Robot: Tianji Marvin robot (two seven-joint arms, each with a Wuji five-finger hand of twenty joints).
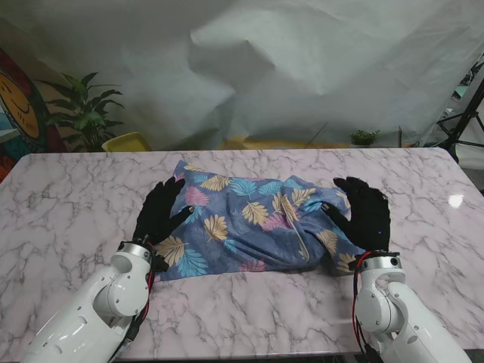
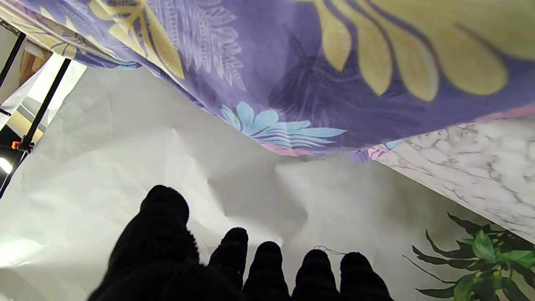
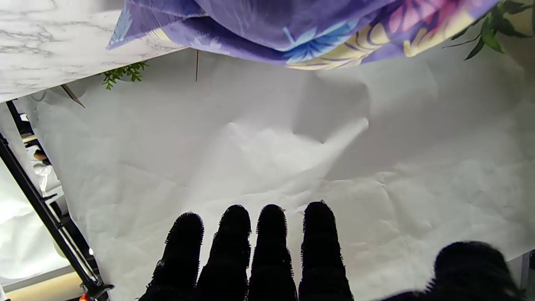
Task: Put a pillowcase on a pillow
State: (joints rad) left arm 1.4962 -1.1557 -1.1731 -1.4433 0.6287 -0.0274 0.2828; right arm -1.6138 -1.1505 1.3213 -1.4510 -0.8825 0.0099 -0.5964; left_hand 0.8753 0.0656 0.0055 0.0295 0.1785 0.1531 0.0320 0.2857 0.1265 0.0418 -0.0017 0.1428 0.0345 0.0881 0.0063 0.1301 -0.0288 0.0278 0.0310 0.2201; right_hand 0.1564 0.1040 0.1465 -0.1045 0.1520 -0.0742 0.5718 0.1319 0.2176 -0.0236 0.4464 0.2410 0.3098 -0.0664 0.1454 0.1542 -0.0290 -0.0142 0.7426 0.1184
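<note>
Two robot hands: left robot hand (image 1: 157, 212), right robot hand (image 1: 366, 213), flanking one pillowcase (image 1: 253, 221).

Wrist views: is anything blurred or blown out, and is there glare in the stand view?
Left wrist view: fingers soft and dark, the near pillowcase slightly blurred. Right wrist view: fingers silhouetted, thumb blurred, backdrop bright but creases readable. Stand view: one small glare spot on the table at right; even light elsewhere.
</note>
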